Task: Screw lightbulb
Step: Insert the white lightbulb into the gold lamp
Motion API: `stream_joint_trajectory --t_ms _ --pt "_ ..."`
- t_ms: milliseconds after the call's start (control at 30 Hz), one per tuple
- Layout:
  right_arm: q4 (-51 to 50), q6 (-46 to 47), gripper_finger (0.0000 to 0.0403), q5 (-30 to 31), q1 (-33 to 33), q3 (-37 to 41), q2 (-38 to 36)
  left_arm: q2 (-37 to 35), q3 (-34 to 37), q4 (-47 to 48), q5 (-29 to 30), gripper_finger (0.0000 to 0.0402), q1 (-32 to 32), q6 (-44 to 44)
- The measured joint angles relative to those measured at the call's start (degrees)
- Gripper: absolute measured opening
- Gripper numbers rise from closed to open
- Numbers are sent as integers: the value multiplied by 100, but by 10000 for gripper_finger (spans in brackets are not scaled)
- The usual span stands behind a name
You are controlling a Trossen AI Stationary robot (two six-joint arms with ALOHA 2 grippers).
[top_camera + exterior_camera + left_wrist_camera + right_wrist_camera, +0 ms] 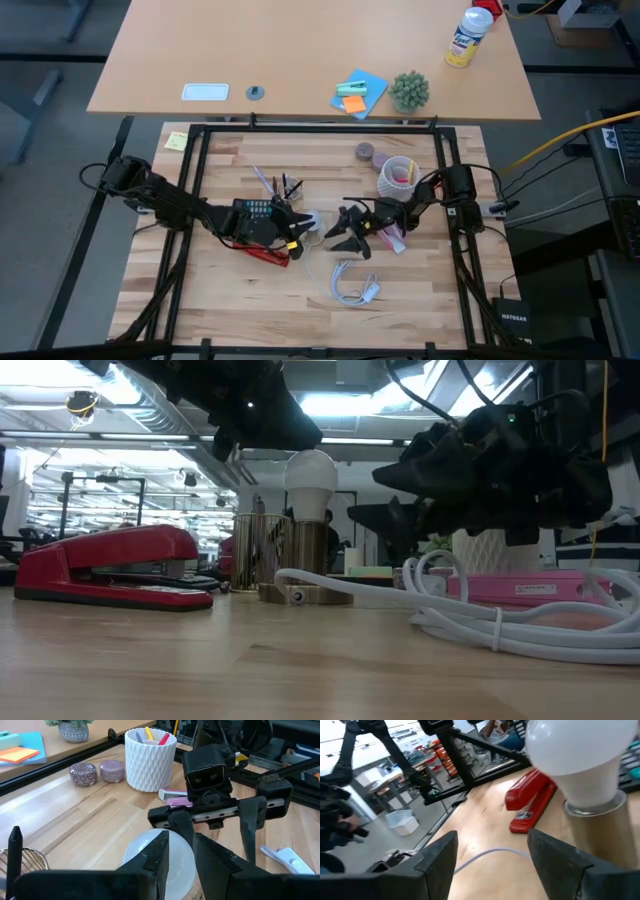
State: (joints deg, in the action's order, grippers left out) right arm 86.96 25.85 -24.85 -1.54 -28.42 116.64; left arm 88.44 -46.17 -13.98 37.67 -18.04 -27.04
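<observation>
Mid-desk [230,300], the lightbulb [310,482] stands upright in its socket [310,550]. The left claw [298,226] hangs above it, fingers just over the globe; the right claw [343,232], at three o'clock, gapes wide, empty.

Bright ceiling lights [330,405] above a second tan table [300,50]

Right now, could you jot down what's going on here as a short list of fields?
bulb: upright in a brass-coloured socket
left gripper: fingers just above the bulb's top
right gripper: open, beside the bulb, not touching
stapler: red, on the table
cable: white, looped, near the table's front
cup: white, behind the right gripper
</observation>
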Motion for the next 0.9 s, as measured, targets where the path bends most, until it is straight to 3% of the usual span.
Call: stream_joint_trajectory --t_ms 233,400,667,900 --pt "0 96 162 -15 1 -2 0 0 0 0 0 81 0 1" --pt "-16 94 115 352 7 -5 0 0 0 0 0 82 0 -1" --pt "-22 93 101 617 3 -11 2 0 0 0 0 81 0 -1" --pt "291 -50 101 -124 0 -32 -38 0 0 0 0 82 0 -1"
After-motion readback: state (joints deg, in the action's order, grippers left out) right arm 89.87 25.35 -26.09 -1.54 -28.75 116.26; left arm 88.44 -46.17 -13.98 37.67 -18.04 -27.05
